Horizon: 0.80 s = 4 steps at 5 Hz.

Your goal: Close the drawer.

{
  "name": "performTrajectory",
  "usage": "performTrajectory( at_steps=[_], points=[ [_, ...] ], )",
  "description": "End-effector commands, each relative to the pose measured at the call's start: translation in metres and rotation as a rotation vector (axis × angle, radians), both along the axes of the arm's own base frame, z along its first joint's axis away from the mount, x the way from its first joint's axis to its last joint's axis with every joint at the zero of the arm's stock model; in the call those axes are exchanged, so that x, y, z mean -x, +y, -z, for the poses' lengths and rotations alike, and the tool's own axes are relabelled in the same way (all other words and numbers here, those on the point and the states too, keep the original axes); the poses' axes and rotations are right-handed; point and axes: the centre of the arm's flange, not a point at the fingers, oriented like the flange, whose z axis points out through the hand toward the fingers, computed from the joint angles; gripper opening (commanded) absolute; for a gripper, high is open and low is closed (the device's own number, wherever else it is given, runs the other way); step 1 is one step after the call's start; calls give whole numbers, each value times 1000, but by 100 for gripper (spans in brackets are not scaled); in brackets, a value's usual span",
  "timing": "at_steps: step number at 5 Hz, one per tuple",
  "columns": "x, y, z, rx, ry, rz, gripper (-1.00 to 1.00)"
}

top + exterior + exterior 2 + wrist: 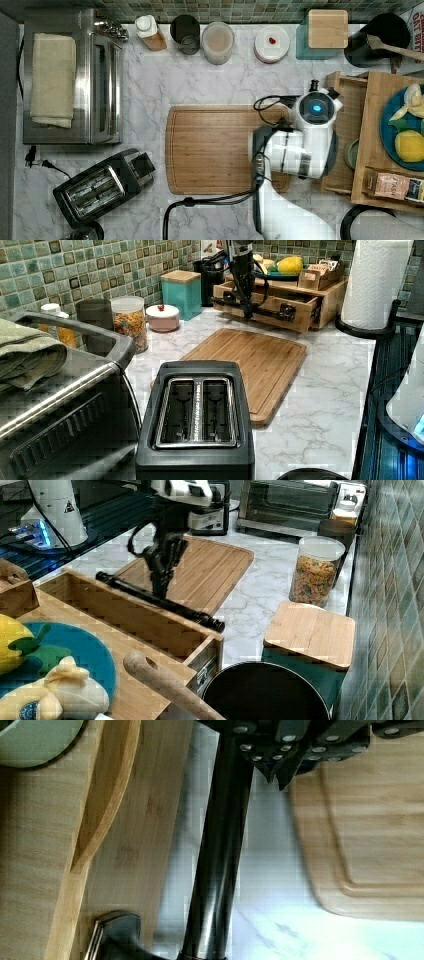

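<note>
The light-bamboo drawer (125, 615) stands pulled out from its wooden unit toward the cutting board, with its long black bar handle (190, 611) across the front. My gripper (161, 591) points down with its tips against the handle on the cutting-board side, fingers shut with nothing between them. In the left view the gripper (246, 312) hangs in front of the drawer front (295, 315). The wrist view has the handle (220, 850) running beside the gripper (278, 776), with the drawer front (135, 845) beyond it. From above, the arm covers the handle and part of the drawer (347, 90).
A brown cutting board (210, 150) lies right in front of the drawer. A pale green bowl (351, 154) sits inside the drawer. A blue plate (60, 655) with fruit rests on the unit. A cereal jar (314, 575), teal canister (307, 630) and black pot (265, 695) stand nearby.
</note>
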Motion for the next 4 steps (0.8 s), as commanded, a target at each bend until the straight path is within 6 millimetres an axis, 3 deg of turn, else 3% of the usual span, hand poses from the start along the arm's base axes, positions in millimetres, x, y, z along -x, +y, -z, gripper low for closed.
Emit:
performTrajectory(
  at_steps=[1,2,3,4],
  points=[
    [49,-207,-93,133,-154,139,-100],
    [54,-231,-87,163,-141,158,-100],
    [59,-236,-91,237,-137,201,-100],
    [65,-221,-90,248,-197,220,-100]
  ],
)
